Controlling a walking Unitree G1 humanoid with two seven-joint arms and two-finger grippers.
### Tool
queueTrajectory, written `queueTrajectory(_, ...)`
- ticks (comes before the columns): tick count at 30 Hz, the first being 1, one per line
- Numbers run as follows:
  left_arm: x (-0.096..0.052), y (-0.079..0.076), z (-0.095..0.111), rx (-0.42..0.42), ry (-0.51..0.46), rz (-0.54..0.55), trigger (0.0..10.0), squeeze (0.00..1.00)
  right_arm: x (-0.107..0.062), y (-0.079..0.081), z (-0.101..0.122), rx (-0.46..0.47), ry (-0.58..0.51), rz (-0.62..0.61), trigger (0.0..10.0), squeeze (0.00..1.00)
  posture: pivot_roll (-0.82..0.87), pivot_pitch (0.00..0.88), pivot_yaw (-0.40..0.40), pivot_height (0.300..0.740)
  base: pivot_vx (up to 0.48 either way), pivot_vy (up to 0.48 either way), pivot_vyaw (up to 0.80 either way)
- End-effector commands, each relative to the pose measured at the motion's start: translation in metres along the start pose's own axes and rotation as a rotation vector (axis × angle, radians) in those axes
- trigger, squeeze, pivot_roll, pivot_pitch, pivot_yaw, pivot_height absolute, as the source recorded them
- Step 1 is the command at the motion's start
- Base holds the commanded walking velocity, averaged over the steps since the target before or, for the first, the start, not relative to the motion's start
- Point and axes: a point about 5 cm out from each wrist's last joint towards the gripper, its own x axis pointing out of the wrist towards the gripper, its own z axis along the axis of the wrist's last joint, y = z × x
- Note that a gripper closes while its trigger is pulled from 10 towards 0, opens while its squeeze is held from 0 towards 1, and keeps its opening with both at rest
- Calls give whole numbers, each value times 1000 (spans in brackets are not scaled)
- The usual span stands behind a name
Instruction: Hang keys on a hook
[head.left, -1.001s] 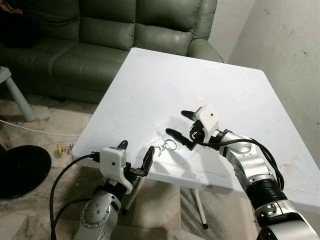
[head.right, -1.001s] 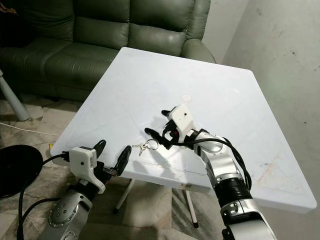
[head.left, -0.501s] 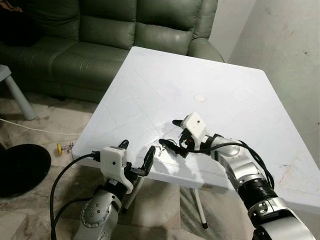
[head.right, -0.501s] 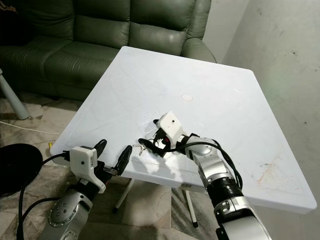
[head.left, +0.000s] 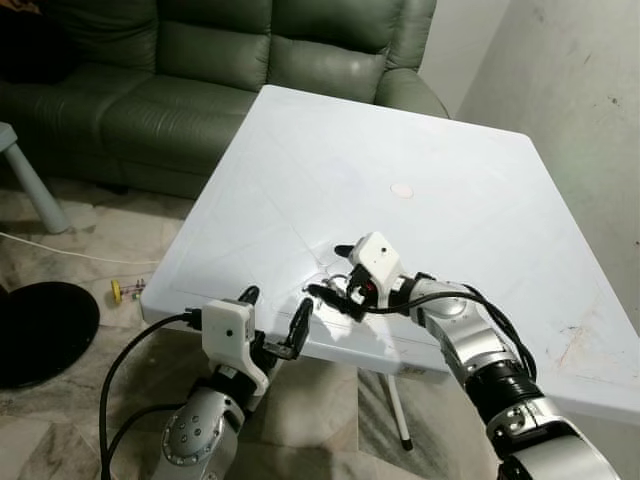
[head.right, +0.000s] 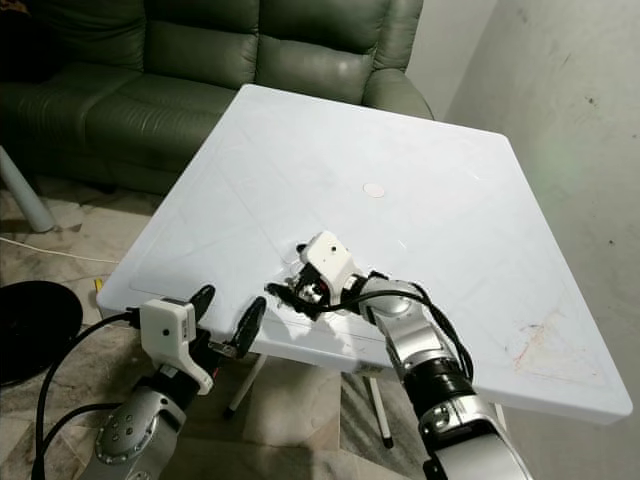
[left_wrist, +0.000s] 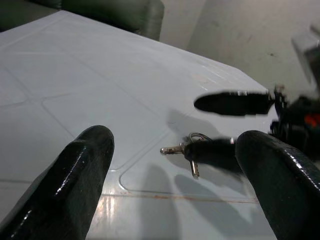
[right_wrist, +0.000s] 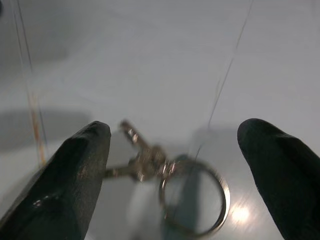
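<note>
Smooth white table (head.left: 300, 170); R gripper (right_wrist: 170, 165) spread astride metal keys (right_wrist: 165, 170), L gripper (head.left: 272, 322) agape

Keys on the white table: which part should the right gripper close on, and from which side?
Probably the ring end of the keys, where the blades join it. They lie flat on the white table near its front edge, so coming from above suits. The right gripper is open, its fingers either side of the bunch. The left gripper is open at the table edge.
</note>
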Motion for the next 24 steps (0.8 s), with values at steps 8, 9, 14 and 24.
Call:
queueTrajectory(8,-6,-10,-1,-22,13,-6,10000,0,-6,4,-7,77,21,61,4235,0,86,152,-168,740,0,0,0)
queueTrajectory(9,-6,-10,-1,-23,15,-4,10000,0,-7,4,-5,82,8,67,2392,0,86,154,-169,740,0,0,0)
queueTrajectory(14,-7,-10,-1,-26,17,1,10000,0,-7,4,-5,101,4,70,0,0,88,158,-171,740,0,0,0)
queueTrajectory(24,-7,-9,1,-29,20,15,10000,0,-6,-1,3,149,-44,56,0,0,91,161,-171,740,0,0,0)
